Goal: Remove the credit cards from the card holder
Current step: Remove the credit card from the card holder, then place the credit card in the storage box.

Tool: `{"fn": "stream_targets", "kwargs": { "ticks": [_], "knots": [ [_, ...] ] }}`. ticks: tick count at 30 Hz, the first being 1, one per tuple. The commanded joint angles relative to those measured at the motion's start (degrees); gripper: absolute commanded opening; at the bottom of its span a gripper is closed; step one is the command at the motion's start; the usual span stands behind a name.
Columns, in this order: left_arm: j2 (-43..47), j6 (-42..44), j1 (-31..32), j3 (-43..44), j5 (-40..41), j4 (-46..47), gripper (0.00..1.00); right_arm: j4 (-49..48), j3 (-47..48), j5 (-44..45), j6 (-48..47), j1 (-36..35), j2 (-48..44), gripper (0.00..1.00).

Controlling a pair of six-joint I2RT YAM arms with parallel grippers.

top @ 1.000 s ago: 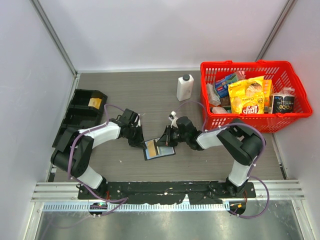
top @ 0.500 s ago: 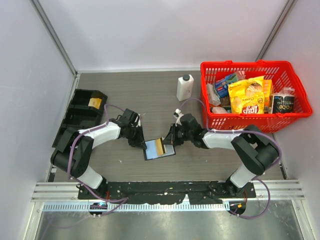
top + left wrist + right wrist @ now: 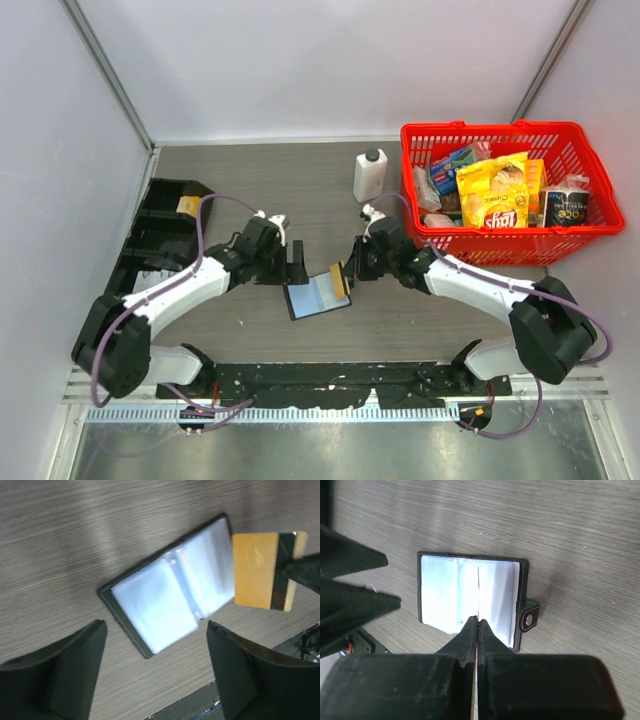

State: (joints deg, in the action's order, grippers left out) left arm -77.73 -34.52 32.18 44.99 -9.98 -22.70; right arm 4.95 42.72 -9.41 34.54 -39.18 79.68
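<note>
- My left jaws hang released and empty above the table (image 3: 230, 190), just left of the card holder (image 3: 312, 298).
- The card holder lies open and flat on the table.
- My right jaws clench the yellowish-orange card (image 3: 340, 283) at the holder's right edge.

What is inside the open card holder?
Inside the card holder, pale blue faces show; anything beneath them is covered. The orange card is outside, in the right gripper.

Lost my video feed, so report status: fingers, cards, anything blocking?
Left fingers open, empty. Right fingers shut on orange card, out of the card holder, which lies open. Nothing blocking.
</note>
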Motion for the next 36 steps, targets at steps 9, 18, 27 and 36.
{"fn": "stream_targets", "kwargs": {
  "ticks": [9,18,27,36],
  "knots": [
    [15.6,23.4,25.5,-3.2,28.4,19.8,1.00,9.2,10.1,4.7,10.8,3.6,-11.3,0.01],
    [14.5,38.2,33.6,-5.3,34.6,31.7,0.98,10.0,11.0,2.9,17.5,3.5,-14.7,0.01],
    [12.6,47.7,38.6,-6.1,44.4,41.4,0.90,10.3,11.4,1.4,19.7,3.6,-15.5,0.01],
    [4.6,60.0,43.0,-6.2,50.8,52.5,0.83,8.5,12.0,-0.3,20.8,3.5,-14.9,0.01]
  ]
}}
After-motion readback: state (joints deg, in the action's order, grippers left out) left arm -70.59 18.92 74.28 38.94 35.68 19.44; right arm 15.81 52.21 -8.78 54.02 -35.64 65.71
